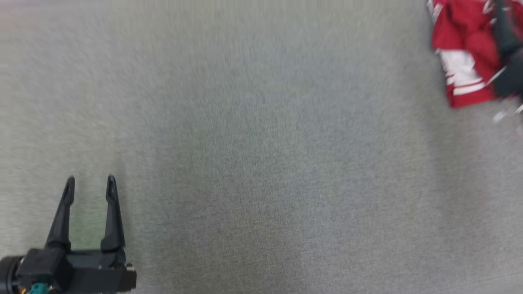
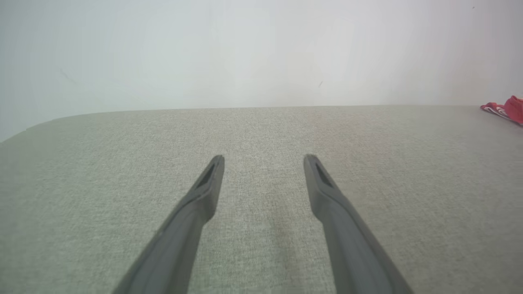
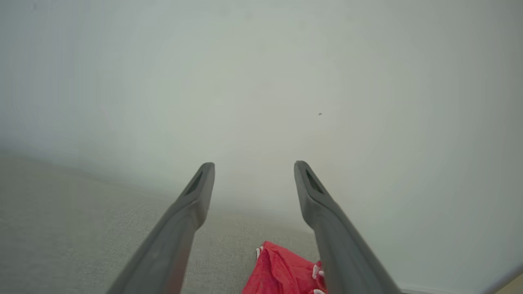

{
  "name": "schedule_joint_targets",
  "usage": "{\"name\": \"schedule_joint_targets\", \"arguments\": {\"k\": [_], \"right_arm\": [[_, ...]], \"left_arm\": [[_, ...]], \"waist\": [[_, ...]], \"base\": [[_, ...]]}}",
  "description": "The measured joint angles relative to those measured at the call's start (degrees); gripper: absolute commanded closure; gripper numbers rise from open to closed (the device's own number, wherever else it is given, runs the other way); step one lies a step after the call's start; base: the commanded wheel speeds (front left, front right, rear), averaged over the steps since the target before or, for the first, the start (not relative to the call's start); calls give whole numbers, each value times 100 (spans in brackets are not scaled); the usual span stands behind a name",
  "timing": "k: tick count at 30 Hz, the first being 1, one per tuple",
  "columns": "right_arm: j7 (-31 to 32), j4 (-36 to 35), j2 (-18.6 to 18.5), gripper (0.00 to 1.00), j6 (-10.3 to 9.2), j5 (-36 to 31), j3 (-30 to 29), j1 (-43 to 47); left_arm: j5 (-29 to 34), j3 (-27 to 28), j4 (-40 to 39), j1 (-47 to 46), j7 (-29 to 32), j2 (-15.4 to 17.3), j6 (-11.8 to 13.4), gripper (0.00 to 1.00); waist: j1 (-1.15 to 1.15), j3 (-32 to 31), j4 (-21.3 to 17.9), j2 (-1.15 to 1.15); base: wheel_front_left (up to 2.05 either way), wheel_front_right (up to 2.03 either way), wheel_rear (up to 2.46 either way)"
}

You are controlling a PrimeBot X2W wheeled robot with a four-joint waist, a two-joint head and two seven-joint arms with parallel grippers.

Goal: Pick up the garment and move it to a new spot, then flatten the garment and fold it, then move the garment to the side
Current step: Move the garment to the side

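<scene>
Head view: one worktop (image 1: 261,163), grey cloth, a bit blurry. One garment (image 1: 461,36), red with white stripes, sat bunched up in the far right corner. Its long axis ran roughly up and down the view, white-striped end pointing toward the bottom. One left pincer (image 1: 90,179) was at lower left, well apart from it, fingers spread, holding nothing.

Left wrist view: same two fingers wide apart over bare worktop, pale wall (image 2: 261,53) behind. Just a red sliver of the garment (image 2: 508,110) at the right edge, so I couldn't tell its direction there.

Right wrist view: right pincer (image 3: 254,165) was released too, nothing between the tips. The garment (image 3: 282,271) lay on the worktop at the bottom, next to the right-hand finger.
</scene>
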Motion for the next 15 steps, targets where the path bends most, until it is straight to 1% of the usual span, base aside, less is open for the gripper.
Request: {"name": "schedule_joint_targets", "arguments": {"k": [7, 15], "right_arm": [[0, -704, 568, 0, 0, -203, -582, 1384], [-1, -1484, 960, 0, 0, -288, -1247, 2901]], "left_arm": [[-8, 165, 98, 323, 0, -115, -43, 0], [-7, 304, 157, 694, 0, -223, -92, 0]], "waist": [[-1, -770, 113, -1], [-2, -1496, 303, -2]], "base": [[0, 0, 0], [0, 0, 0]]}}
